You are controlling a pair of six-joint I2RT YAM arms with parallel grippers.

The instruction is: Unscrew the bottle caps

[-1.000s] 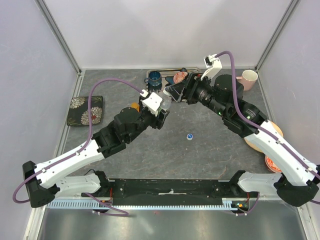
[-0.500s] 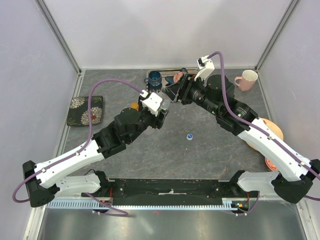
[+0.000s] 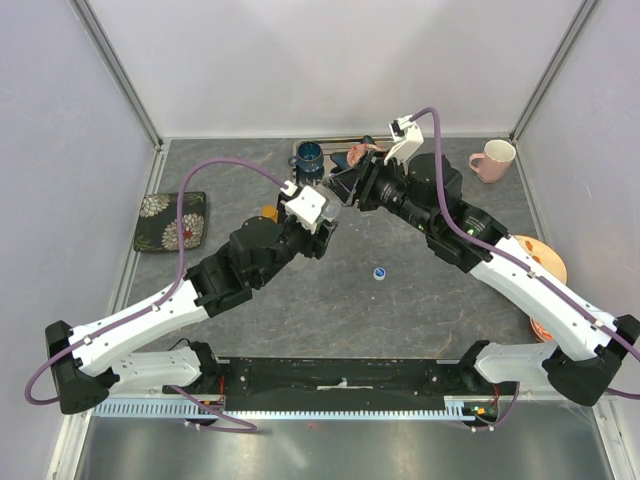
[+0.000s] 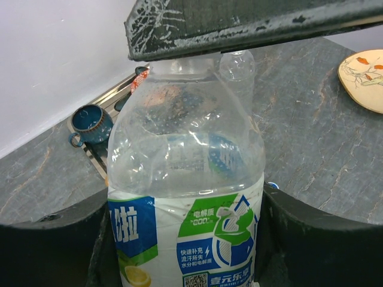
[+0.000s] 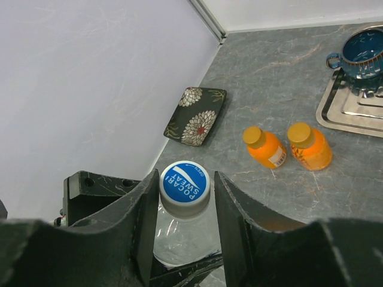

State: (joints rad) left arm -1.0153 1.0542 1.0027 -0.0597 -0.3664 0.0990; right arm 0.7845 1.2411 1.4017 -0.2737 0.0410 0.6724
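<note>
My left gripper [image 4: 185,242] is shut on a clear water bottle [image 4: 185,149] with a blue, white and green label and holds it upright; the pair sits mid-table in the top view [image 3: 325,213]. My right gripper [image 5: 185,200] is open around the bottle's blue cap [image 5: 185,184]. Its left jaw touches the cap and its right jaw stands a little off it. Two orange bottles [image 5: 266,147] [image 5: 310,146] with orange caps stand on the table beyond. A loose blue cap [image 3: 380,272] lies on the table. A second clear bottle neck [image 4: 237,63] shows behind the held bottle.
A blue mug [image 3: 309,155] stands on a metal tray [image 5: 347,104] at the back. A pink mug [image 3: 494,158] is at the back right. A floral dish [image 3: 172,220] lies at the left and an orange plate [image 3: 545,262] at the right.
My right gripper has moved left and closer, so it now sits around the cap of the bottle held by my left gripper. The left arm has not moved.
</note>
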